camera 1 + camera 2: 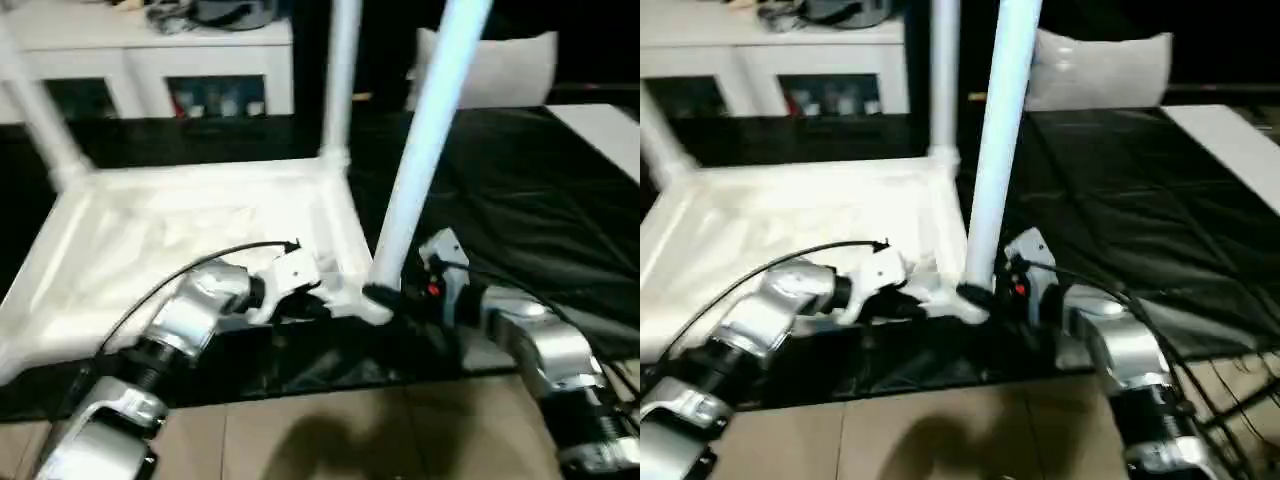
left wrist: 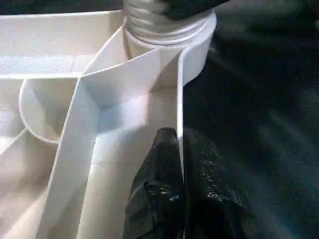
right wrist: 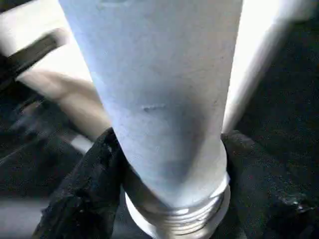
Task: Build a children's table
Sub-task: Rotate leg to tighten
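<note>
Two jaws sets | left gripper (image 2: 180,164) pinching ribbed tabletop (image 1: 150,230) wall | right gripper (image 3: 167,189) clasping round threaded leg (image 1: 425,140)

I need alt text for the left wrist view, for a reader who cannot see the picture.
The left hand pinches the thin side wall of the upturned white tabletop, one black finger on each side. Just ahead, a white leg with a threaded end sits in the corner socket, and the black table cover lies beside the wall.

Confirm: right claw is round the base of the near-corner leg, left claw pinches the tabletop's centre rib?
Not quite. The left claw pinches the tabletop's outer rim wall beside the corner socket, not a centre rib; the left wrist view shows it. The right claw is round the base of the near-corner leg, as you said.
</note>
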